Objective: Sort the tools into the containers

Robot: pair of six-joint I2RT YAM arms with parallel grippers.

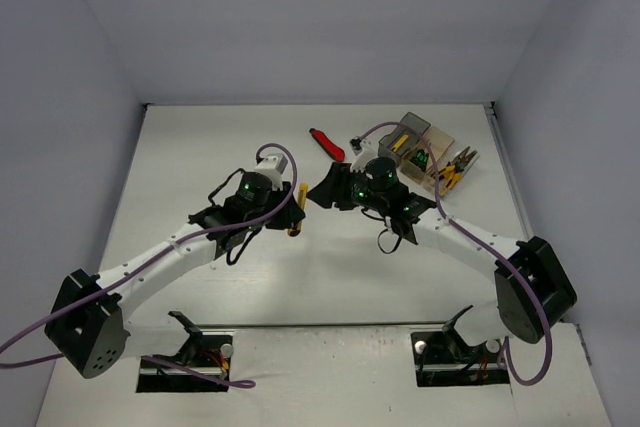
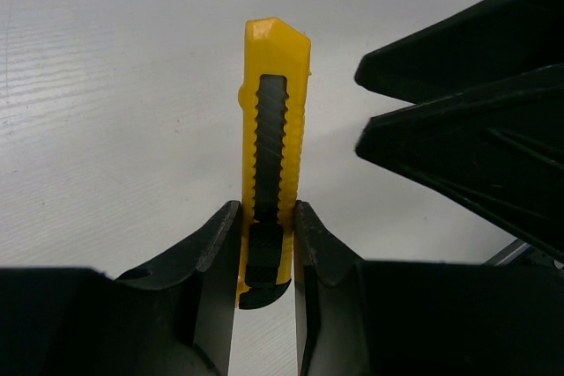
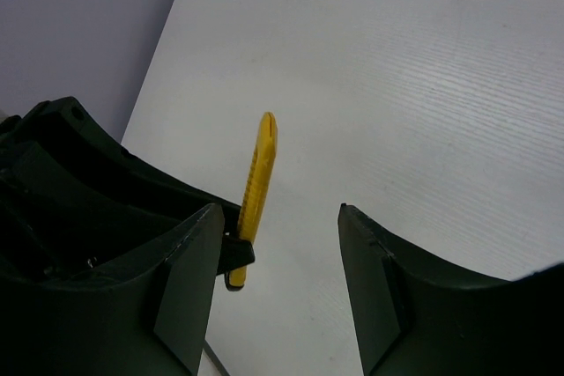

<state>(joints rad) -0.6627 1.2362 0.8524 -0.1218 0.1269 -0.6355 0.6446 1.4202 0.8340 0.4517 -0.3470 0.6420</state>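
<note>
1. The yellow utility knife (image 2: 275,85) is clamped at its rear end, around the black slider, between the closed fingers of the left end effector (image 2: 265,210). The rest of its body projects straight ahead of the fingertips.
2. The right end effector (image 3: 278,213) is held with its jaws apart and nothing between them. The knife is seen edge-on just ahead of its left finger and is not touched by it.
3. The knife is clear of the counter (image 1: 200,147).
4. The knife is judged to be light and stiff, with a smooth plastic shell that may slip. Because it is held only at the tail, a long overhang is left, so it may pivot in the grip if nudged.
5. Some bite is offered by the ridged slider, but pressure along it is best avoided so that the blade is not pushed out.
6. If a second hold is wanted, the flat sides at mid-body, ahead of the left fingertips, are judged the soundest place.
7. The red utility knife (image 1: 326,143) lies on the counter beyond the right end effector. The bins (image 1: 418,124), with pliers (image 1: 457,169) in the outermost, stand off to its right.
</note>
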